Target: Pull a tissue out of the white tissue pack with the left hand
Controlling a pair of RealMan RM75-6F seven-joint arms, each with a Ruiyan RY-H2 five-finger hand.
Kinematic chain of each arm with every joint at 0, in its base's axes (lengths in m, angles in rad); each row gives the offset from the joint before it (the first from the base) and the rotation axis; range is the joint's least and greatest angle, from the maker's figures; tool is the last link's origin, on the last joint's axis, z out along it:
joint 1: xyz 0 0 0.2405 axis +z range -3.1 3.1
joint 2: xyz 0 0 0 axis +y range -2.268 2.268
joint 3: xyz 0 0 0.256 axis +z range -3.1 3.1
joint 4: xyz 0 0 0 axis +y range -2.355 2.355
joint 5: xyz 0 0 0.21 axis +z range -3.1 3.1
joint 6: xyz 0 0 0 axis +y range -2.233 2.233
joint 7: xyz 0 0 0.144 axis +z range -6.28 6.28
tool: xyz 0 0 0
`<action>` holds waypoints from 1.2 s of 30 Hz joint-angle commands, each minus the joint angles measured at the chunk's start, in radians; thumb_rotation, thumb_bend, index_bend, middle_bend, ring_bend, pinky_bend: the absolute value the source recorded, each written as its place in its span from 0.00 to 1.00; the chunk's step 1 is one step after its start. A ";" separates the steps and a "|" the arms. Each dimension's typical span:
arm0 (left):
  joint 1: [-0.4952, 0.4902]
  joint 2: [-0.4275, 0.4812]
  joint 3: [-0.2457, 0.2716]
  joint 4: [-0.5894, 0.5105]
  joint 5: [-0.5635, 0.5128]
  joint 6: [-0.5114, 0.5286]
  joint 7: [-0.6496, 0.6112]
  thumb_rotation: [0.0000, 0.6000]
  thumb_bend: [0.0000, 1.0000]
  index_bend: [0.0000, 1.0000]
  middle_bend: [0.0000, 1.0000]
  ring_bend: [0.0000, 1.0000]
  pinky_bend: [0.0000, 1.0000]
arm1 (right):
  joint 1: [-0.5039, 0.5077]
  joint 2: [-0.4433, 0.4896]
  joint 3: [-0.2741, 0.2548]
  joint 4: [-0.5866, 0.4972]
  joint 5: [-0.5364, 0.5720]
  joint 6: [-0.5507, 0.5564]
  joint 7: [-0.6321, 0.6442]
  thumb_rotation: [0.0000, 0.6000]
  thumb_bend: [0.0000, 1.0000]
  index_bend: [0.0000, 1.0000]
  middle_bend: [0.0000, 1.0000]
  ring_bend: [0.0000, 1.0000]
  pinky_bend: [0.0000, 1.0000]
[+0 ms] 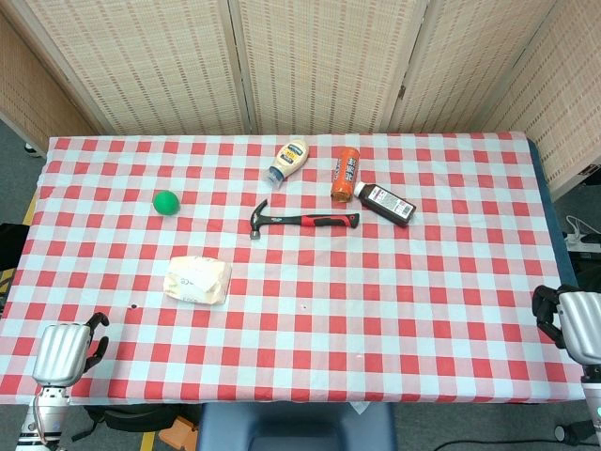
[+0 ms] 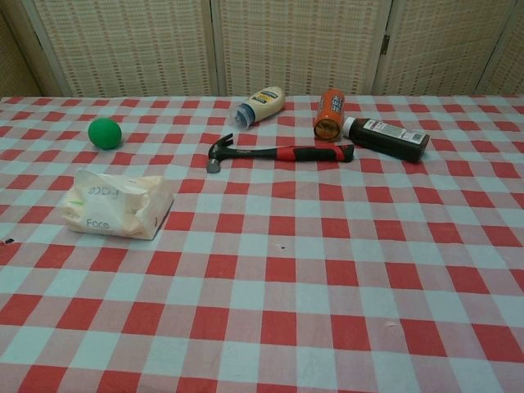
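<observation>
The white tissue pack (image 1: 198,279) lies flat on the checked tablecloth at the left of the table; the chest view shows the tissue pack (image 2: 119,205) with writing on its front. My left hand (image 1: 66,353) hovers at the table's near left corner, well short of the pack, its dark fingers curled with nothing in them. At the near right edge sits my right hand (image 1: 571,319), also holding nothing, fingers curled. Neither hand appears in the chest view.
A green ball (image 1: 166,202) sits behind the pack. A hammer (image 1: 302,221) lies mid-table. Behind it lie a mayonnaise bottle (image 1: 289,162), an orange container (image 1: 346,175) and a dark bottle (image 1: 385,204). Woven screens stand behind the table.
</observation>
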 commanded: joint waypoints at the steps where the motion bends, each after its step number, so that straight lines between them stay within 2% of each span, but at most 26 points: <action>1: 0.000 0.001 0.000 -0.001 0.000 0.000 0.001 1.00 0.40 0.47 0.91 0.95 1.00 | 0.000 0.000 0.000 0.000 0.000 0.001 0.003 1.00 1.00 0.89 0.80 0.61 0.86; 8: 0.002 0.000 0.001 -0.003 0.011 0.012 0.006 1.00 0.40 0.46 0.91 0.95 1.00 | 0.001 0.002 -0.002 0.000 -0.004 0.000 0.014 1.00 1.00 0.89 0.80 0.61 0.86; 15: -0.005 -0.009 -0.003 -0.001 0.008 0.002 -0.010 1.00 0.40 0.39 0.91 0.95 1.00 | 0.005 0.007 -0.002 -0.005 0.012 -0.016 0.009 1.00 1.00 0.89 0.80 0.61 0.86; 23: -0.072 -0.053 -0.037 0.006 0.055 -0.022 -0.013 1.00 0.40 0.30 0.91 0.95 1.00 | 0.006 0.019 -0.003 -0.013 0.015 -0.024 0.027 1.00 1.00 0.89 0.80 0.61 0.86; 28: -0.128 -0.132 -0.059 0.066 0.052 -0.074 -0.014 1.00 0.40 0.22 0.91 0.95 1.00 | 0.011 0.030 -0.007 -0.021 0.022 -0.044 0.032 1.00 1.00 0.89 0.80 0.61 0.86; 36: -0.205 -0.301 -0.090 0.237 0.047 -0.115 -0.060 1.00 0.40 0.19 0.91 0.95 1.00 | 0.014 0.037 -0.014 -0.025 0.020 -0.056 0.035 1.00 1.00 0.89 0.80 0.61 0.86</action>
